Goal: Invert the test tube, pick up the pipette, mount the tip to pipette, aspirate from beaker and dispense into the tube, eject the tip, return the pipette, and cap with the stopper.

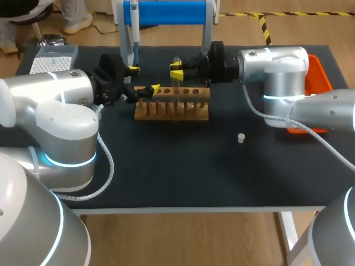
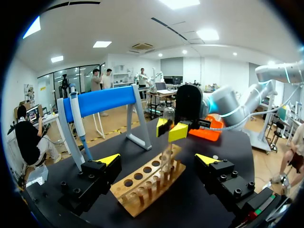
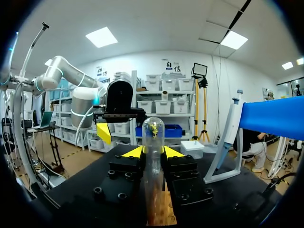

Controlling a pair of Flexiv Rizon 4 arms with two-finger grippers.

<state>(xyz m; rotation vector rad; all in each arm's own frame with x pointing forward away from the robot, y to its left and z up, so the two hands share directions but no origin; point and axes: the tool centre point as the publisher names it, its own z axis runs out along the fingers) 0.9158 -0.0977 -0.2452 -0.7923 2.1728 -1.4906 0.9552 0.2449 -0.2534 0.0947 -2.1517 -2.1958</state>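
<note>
Wooden rack (image 1: 172, 103) mid-surface (image 1: 183, 177), taken as landmark. Right fingers (image 1: 176, 72) above rack's back edge, clenched on test tube (image 3: 153, 133). Tube upright, rounded end up, lower part running down to rack. Left fingers (image 2: 110, 160) at rack's left end, released, spread wide, grasping nothing. Pipette (image 1: 133, 33) hangs on blue stand (image 1: 166, 12) behind rack. Stopper (image 1: 241, 138) on surface right-front of rack, well apart. Tip box (image 1: 52, 58) far left of rack. Orange tray (image 1: 320, 72) far right, partly hidden by right arm.
</note>
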